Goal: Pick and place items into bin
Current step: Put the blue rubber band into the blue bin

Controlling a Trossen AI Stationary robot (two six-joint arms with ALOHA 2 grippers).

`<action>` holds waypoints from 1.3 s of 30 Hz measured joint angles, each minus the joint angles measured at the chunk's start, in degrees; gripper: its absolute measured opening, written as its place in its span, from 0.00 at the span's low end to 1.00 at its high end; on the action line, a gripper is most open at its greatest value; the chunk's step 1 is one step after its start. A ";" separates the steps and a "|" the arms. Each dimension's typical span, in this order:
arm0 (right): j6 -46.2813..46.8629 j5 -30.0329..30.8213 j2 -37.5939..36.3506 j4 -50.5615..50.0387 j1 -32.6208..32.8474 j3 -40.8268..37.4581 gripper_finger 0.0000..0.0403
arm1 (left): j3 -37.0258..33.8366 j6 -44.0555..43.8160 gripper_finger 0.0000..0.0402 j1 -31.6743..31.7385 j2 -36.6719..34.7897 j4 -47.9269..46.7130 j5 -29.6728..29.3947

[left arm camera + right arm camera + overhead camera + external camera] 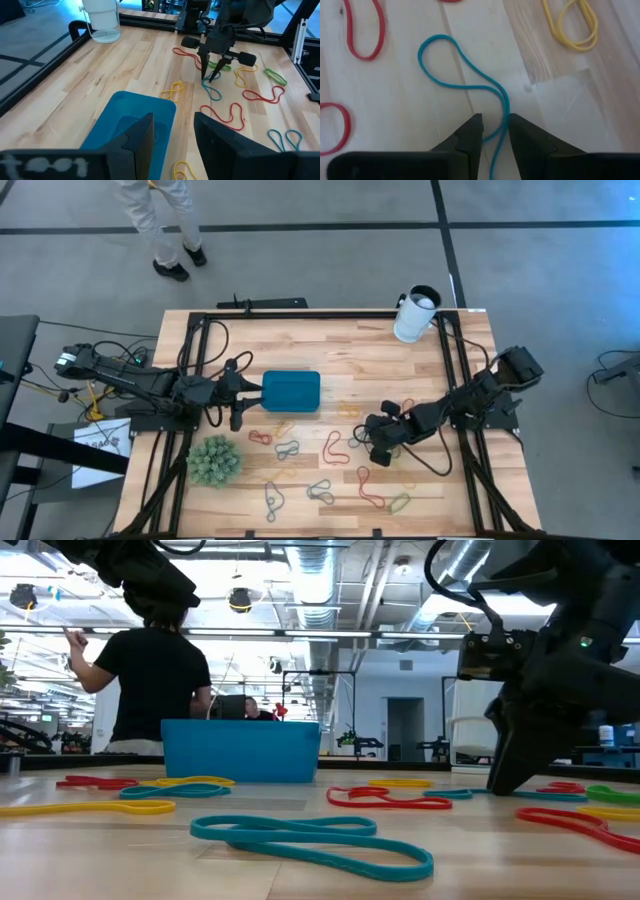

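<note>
While a person (150, 670) stands beyond the wooden table's (400, 365) far edge, the right gripper (494, 131) closes on a teal loop (465, 75) — left gripper (172, 132) parted over the bin (291, 391).

in the right wrist view the teal loop (465, 75) is running between the right gripper (495, 131) fingertips and getting cut off at the frame's 6 o'clock edge, so whether they are pinching it is unclear. a red loop (335, 125) is clipped at 9 o'clock. in the low view the bin (241, 750) is hiding part of the person's hip, and its inside is not showing.
</note>
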 joint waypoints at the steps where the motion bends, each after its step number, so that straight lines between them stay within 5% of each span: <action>1: -0.02 -0.16 0.10 0.00 -0.10 0.00 0.18 | 0.00 -0.01 0.32 0.00 0.01 -0.12 0.02; 6: -0.79 -0.77 0.94 0.91 -0.04 0.11 0.02 | 0.00 -0.05 0.32 0.00 0.01 -0.10 0.15; 14: -3.07 -0.42 -3.21 1.92 -0.16 1.07 0.01 | 0.00 -0.57 0.32 0.00 0.02 -0.02 0.20; 23: -19.25 3.76 -9.19 10.79 -2.45 8.03 0.00 | 0.00 -1.47 0.32 0.00 0.00 0.39 -0.09; 32: -29.05 4.76 -2.38 26.07 -12.79 13.64 0.00 | 0.00 -1.89 0.32 0.00 0.02 1.01 -7.46; 39: -29.59 4.64 8.16 25.49 -18.19 19.77 0.00 | 0.00 -2.00 0.32 0.00 0.01 0.76 -10.64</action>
